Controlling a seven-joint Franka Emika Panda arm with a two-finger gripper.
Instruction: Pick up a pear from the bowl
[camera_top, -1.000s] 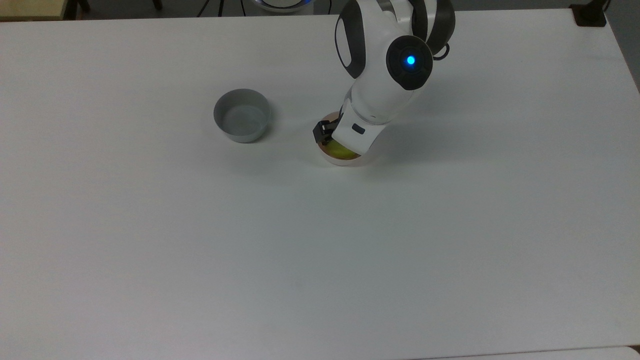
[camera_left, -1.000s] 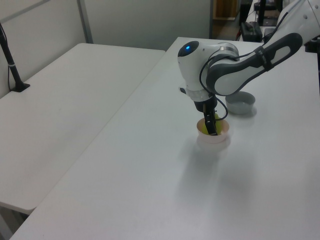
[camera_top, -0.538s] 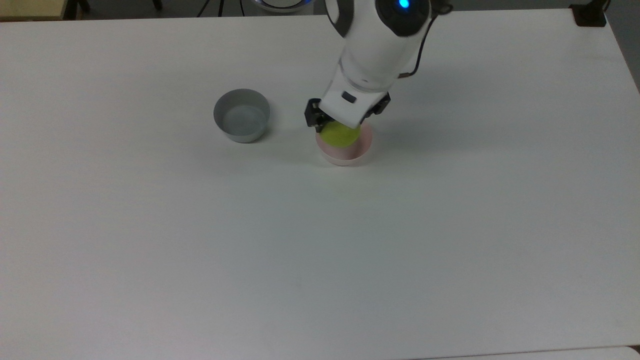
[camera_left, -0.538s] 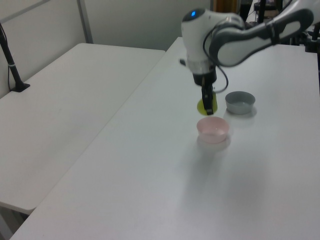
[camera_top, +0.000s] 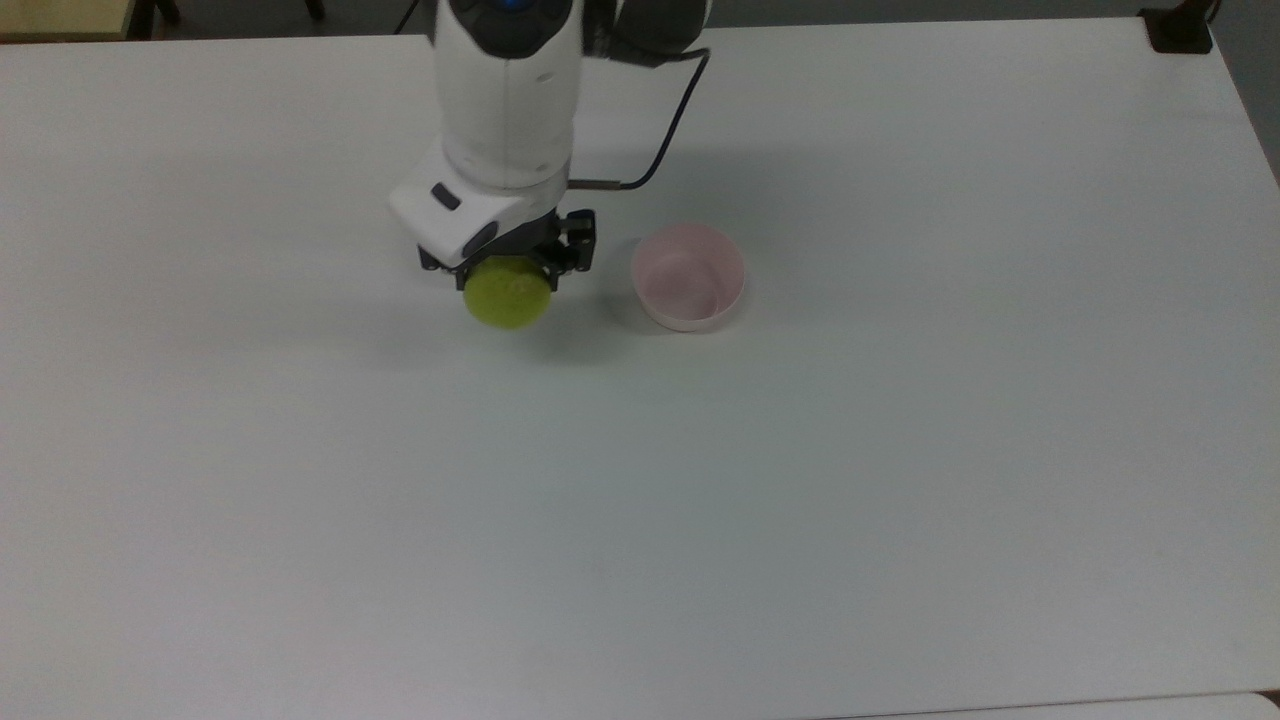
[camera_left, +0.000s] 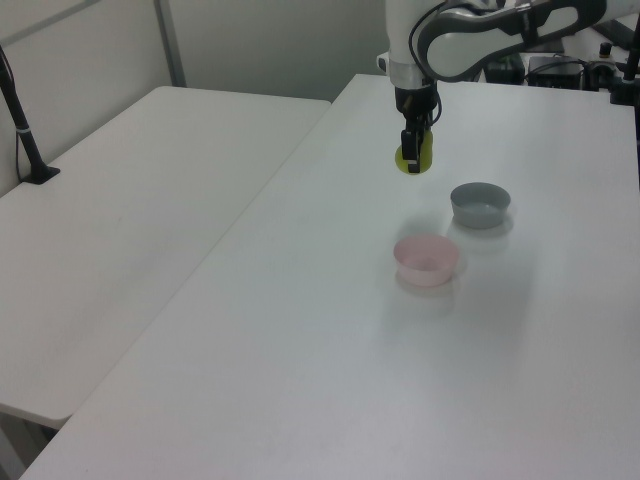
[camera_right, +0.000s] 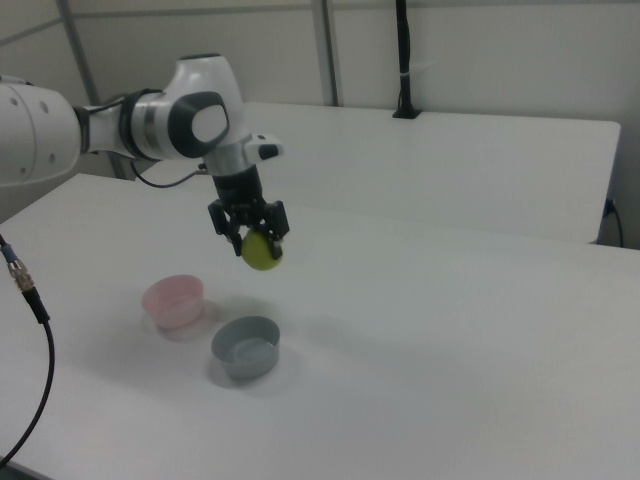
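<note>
Your pincer (camera_right: 250, 236) is clamped on the pear (camera_right: 262, 251), its fingers pressing the upper flanks while the rounded yellow-green body hangs below them, high above the worktop (camera_top: 700, 500). In the top view the pear (camera_top: 507, 291) sits directly under the wrist, and in the left view it hangs (camera_left: 412, 157) well above both bowls. The pink bowl (camera_top: 688, 276) stands empty on the worktop, well apart from the fruit, at the top view's right of the pincer. In the right view the grey bowl (camera_right: 246, 346) lies below and slightly toward the camera, just beside the pink one (camera_right: 174, 300). By the look of it, you have the pick essentially done. Judge the pear as light and firm but smooth and rounded, so it may slip or swivel if the squeeze is off its widest part. Treat the broad belly as the safest place to hold, gripping across it rather than on the tapering neck.
</note>
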